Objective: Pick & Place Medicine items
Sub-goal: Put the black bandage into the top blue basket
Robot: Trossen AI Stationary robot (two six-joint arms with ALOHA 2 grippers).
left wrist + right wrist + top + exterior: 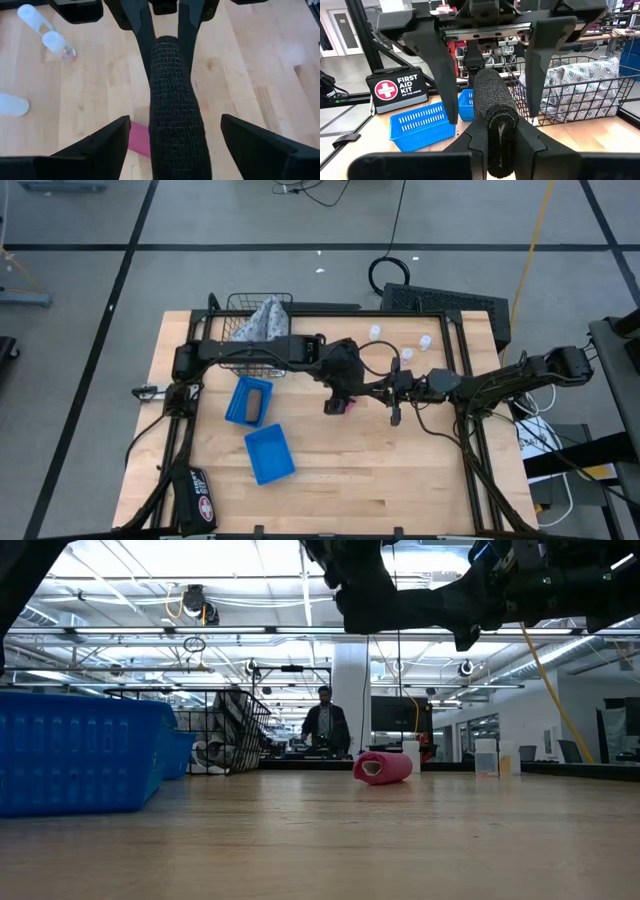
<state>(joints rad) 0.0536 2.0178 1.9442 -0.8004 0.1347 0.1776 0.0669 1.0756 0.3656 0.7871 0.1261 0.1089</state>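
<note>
High view, wire basket (250,330) holding cloth bundle (266,319)

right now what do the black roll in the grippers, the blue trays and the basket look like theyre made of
The black roll looks like woven elastic bandage, matte, with a visible mesh texture; the right gripper pinches one end, with the left gripper open around it. The blue trays look like moulded plastic with slotted walls. The basket is dark metal wire, probably coated.
</note>
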